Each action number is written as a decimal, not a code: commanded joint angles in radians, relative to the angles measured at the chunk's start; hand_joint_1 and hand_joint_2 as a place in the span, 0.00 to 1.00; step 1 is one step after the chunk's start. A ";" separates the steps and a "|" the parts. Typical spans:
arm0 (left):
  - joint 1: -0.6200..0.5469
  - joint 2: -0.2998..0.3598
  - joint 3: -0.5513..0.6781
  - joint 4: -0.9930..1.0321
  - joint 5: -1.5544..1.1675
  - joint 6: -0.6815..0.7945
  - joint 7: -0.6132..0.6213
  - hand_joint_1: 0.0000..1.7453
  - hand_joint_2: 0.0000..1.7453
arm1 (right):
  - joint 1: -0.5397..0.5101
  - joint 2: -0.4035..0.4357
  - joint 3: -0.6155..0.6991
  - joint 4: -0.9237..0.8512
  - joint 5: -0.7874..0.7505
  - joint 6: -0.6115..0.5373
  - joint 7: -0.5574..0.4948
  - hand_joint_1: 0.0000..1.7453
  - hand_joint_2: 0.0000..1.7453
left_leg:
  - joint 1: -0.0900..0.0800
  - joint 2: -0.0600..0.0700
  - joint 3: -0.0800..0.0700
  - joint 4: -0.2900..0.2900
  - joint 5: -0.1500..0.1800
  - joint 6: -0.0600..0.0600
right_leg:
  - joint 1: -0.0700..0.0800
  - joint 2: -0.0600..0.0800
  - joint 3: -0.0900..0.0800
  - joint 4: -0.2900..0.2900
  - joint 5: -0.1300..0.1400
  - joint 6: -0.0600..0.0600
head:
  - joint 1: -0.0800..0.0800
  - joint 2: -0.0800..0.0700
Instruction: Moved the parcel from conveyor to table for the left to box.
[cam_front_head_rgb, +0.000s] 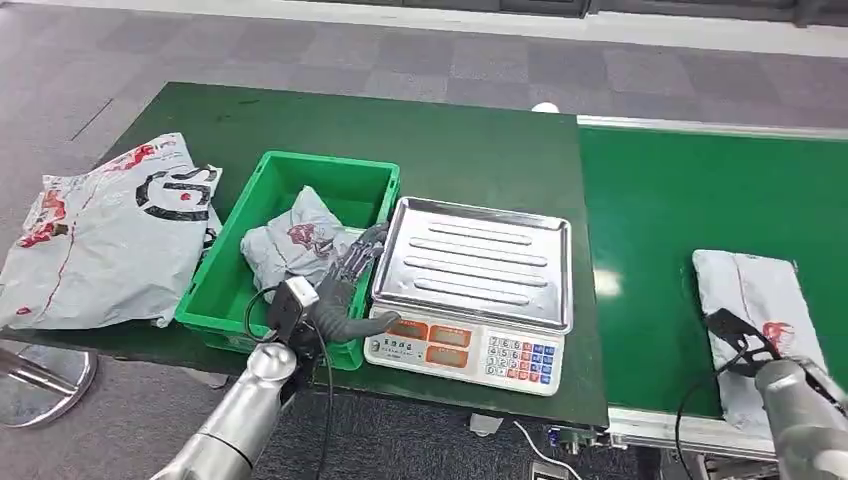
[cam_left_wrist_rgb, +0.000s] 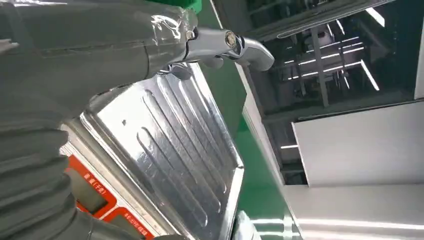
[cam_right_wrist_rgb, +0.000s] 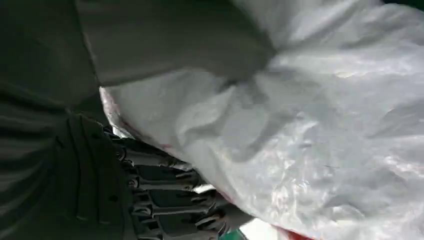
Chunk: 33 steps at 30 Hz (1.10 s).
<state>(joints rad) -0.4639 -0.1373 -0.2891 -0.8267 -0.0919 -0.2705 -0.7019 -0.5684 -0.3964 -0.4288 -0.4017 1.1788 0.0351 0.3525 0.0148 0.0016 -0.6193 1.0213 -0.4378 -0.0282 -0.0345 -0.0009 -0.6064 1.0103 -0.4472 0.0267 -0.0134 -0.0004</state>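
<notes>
A grey plastic parcel (cam_front_head_rgb: 755, 290) with red print lies on the green conveyor (cam_front_head_rgb: 660, 220) at the right. My right hand (cam_front_head_rgb: 745, 345) is at its near end. In the right wrist view the parcel (cam_right_wrist_rgb: 310, 125) sits between the thumb and the dark fingers (cam_right_wrist_rgb: 165, 195), so the hand grips it. My left hand (cam_front_head_rgb: 345, 275) hovers with fingers spread over the right rim of the green crate (cam_front_head_rgb: 235, 300), holding nothing. Another grey parcel (cam_front_head_rgb: 290, 245) lies inside that crate. In the left wrist view the left hand (cam_left_wrist_rgb: 100, 45) is beside the scale's steel tray (cam_left_wrist_rgb: 180, 150).
A weighing scale (cam_front_head_rgb: 470, 260) with a steel tray stands on the dark green table (cam_front_head_rgb: 450, 140) between the crate and the conveyor. A large grey printed bag (cam_front_head_rgb: 110, 235) lies at the table's left end. Grey carpet floor lies beyond.
</notes>
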 joint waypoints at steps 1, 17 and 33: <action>-0.020 0.010 0.056 0.035 0.002 -0.004 0.004 0.00 1.00 | -0.092 0.053 0.043 0.095 0.005 0.033 -0.009 1.00 1.00 | 0.001 0.005 0.004 -0.002 -0.001 0.001 | 0.001 0.005 0.002 -0.002 0.001 -0.003 | 0.000 0.000; 0.064 0.014 0.096 -0.046 -0.017 -0.011 0.004 0.00 1.00 | -0.090 0.137 -0.056 -0.055 -0.096 -0.314 -0.229 1.00 1.00 | 0.000 0.005 0.003 -0.002 -0.001 0.001 | 0.001 0.005 0.002 -0.002 0.001 -0.003 | 0.000 0.000; -0.012 -0.017 0.046 0.008 -0.023 -0.028 0.004 0.00 1.00 | 0.250 0.313 0.127 -0.925 -0.452 -0.535 -0.809 1.00 1.00 | 0.002 -0.002 0.003 -0.002 -0.001 0.001 | 0.002 -0.003 0.004 -0.002 -0.002 -0.004 | 0.000 0.000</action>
<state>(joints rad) -0.4141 -0.1507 -0.2312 -0.8846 -0.1141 -0.2941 -0.7019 -0.4248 -0.1690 -0.3953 -1.0186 0.7607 -0.4864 -0.4042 0.0156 -0.0032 -0.6206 1.0208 -0.4370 -0.0289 -0.0338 -0.0070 -0.6060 1.0104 -0.4492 0.0265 -0.0134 -0.0004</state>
